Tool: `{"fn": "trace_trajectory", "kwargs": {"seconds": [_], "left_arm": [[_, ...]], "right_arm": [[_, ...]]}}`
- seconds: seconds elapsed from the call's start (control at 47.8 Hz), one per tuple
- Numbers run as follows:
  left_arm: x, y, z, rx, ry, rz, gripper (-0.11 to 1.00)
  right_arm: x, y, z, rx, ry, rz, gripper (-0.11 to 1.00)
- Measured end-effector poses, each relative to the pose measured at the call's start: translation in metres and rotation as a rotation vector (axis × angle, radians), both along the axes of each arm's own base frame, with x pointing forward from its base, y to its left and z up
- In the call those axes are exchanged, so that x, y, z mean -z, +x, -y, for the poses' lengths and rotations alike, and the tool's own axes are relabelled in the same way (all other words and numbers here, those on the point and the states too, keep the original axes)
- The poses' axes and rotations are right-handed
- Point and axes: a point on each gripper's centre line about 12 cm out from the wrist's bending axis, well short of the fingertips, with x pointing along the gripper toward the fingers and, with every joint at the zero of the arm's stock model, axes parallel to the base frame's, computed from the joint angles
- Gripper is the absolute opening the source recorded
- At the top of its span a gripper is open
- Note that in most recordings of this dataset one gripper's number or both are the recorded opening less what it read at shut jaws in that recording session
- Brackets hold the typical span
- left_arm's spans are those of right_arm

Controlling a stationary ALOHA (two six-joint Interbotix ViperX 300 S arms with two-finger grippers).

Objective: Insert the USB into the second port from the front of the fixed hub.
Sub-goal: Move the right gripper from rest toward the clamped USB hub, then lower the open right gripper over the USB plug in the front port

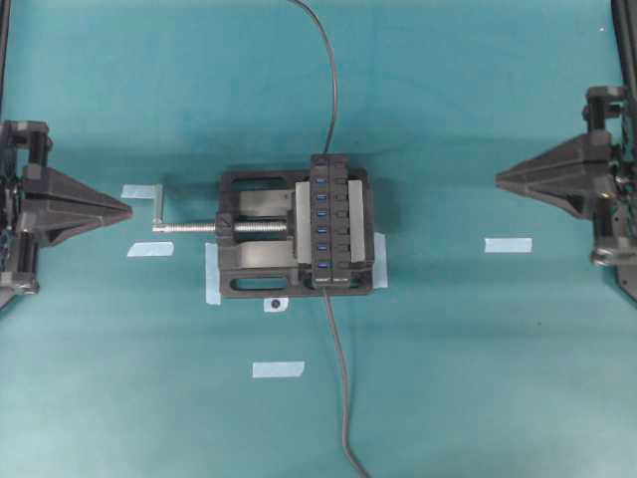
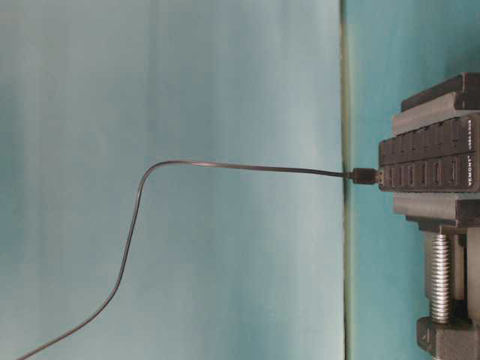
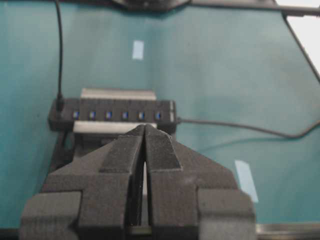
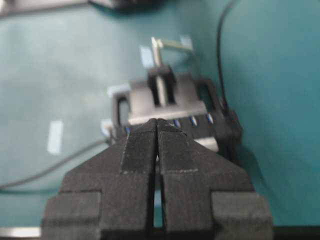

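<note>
Both arms moving — USB (image 2: 365, 176) sat plugged at the fixed hub (image 1: 332, 222).
Left gripper (image 1: 127, 210) pressed together, right gripper (image 1: 501, 180) too — nothing held.

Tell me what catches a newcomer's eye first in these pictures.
The black vise in the middle of the teal table, clamping the hub with its row of blue ports. Thin cables run off both ends of the hub. The left tool and right tool point at it from either side, both shut and empty.
</note>
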Motion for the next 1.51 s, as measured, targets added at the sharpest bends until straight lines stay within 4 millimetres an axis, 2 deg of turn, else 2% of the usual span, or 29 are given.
{"fn": "trace_trajectory", "kwargs": {"seconds": [0.544, 1.045, 1.505], "left_arm": [[0.006, 0.0, 0.0, 0.0, 0.0, -0.052, 0.0], [0.007, 0.001, -0.001, -0.006, -0.003, -0.058, 0.0], [0.006, 0.002, -0.002, -0.012, -0.003, -0.058, 0.0]], "right_arm": [[0.013, 0.038, 0.019, 0.05, -0.017, -0.17, 0.0], [0.042, 0.084, 0.038, 0.046, -0.052, -0.412, 0.0], [0.063, 0.12, 0.055, 0.038, -0.084, -0.497, 0.0]]}}
